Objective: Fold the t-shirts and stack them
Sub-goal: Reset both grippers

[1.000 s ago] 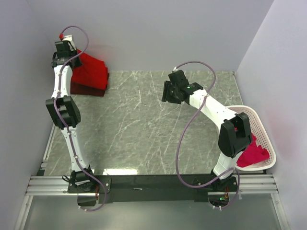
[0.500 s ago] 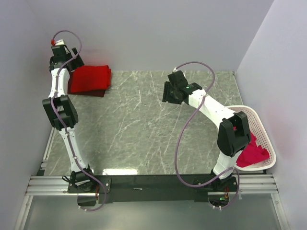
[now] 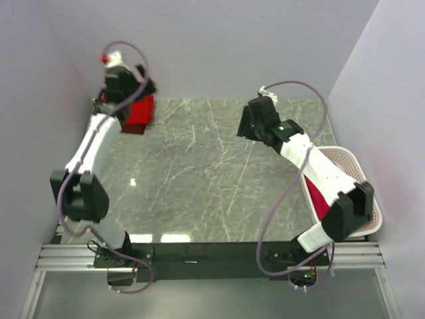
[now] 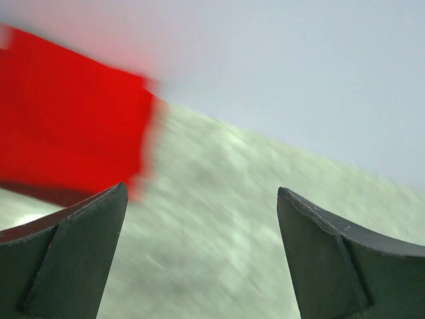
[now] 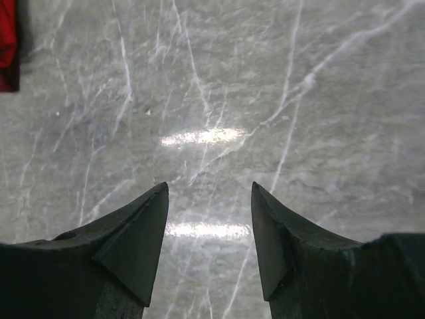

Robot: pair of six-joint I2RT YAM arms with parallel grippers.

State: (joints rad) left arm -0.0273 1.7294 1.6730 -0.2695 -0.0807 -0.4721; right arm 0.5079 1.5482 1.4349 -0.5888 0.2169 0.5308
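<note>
Stacking, we judge, is finished here: our left gripper [image 4: 201, 199] gapes empty beside the folded t-shirts [image 3: 141, 111] at eleven o'clock. Next, our right gripper [image 5: 209, 193], parted and empty, must reach the shirt [image 3: 322, 203] in the basket [image 3: 364, 174] at four o'clock.

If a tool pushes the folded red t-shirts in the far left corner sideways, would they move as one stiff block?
Probably not. The folded red t-shirts look like soft cloth, so the layers would likely bunch or shift. They lie flat, so rolling or tipping seems unlikely. The glossy marble table may let the bottom layer slide easily.
</note>
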